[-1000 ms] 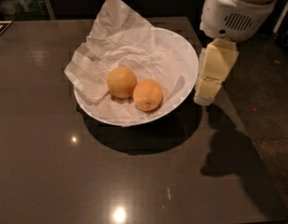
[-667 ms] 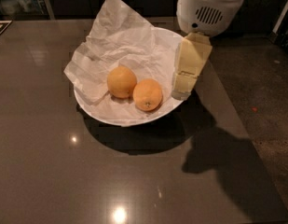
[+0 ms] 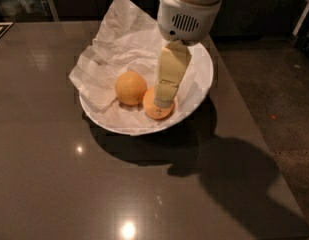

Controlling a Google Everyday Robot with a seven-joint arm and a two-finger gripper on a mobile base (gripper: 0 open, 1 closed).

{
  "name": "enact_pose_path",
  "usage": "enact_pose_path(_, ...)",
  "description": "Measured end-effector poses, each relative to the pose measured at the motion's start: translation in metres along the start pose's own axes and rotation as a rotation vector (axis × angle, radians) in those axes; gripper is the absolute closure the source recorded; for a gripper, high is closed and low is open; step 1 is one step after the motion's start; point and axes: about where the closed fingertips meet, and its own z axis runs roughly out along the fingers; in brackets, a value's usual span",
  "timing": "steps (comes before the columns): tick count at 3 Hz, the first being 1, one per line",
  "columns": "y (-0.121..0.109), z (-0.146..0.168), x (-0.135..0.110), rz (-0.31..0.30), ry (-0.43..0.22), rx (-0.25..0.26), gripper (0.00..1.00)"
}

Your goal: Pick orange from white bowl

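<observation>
The white bowl (image 3: 206, 73) sits on a dark glossy table, lined with crumpled white paper (image 3: 121, 39). Two round fruits lie in it. The orange (image 3: 153, 112), the deeper-coloured one, is at the front middle of the bowl. A paler, yellower fruit (image 3: 130, 88) lies just left of it. My gripper (image 3: 164, 102) hangs down from the white wrist housing (image 3: 189, 14) above the bowl. Its tip is directly over the orange and hides the orange's top and right part.
The table (image 3: 54, 184) runs to an edge on the right, with dark floor (image 3: 279, 99) beyond. The paper rises above the bowl's back-left rim. The arm's shadow falls on the table at front right.
My gripper has moved left, from beside the bowl's right rim to above the bowl and over the orange. The fruits and bowl have not moved.
</observation>
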Motion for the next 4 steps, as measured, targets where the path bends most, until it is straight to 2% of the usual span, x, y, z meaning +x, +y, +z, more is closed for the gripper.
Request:
enact_pose_path(1,-0.001,0.015,-0.011,0.012,0.008,-0.030,0.12)
enact_pose_path(4,-0.011,0.054,-0.022,0.041,0.039,-0.104,0.18)
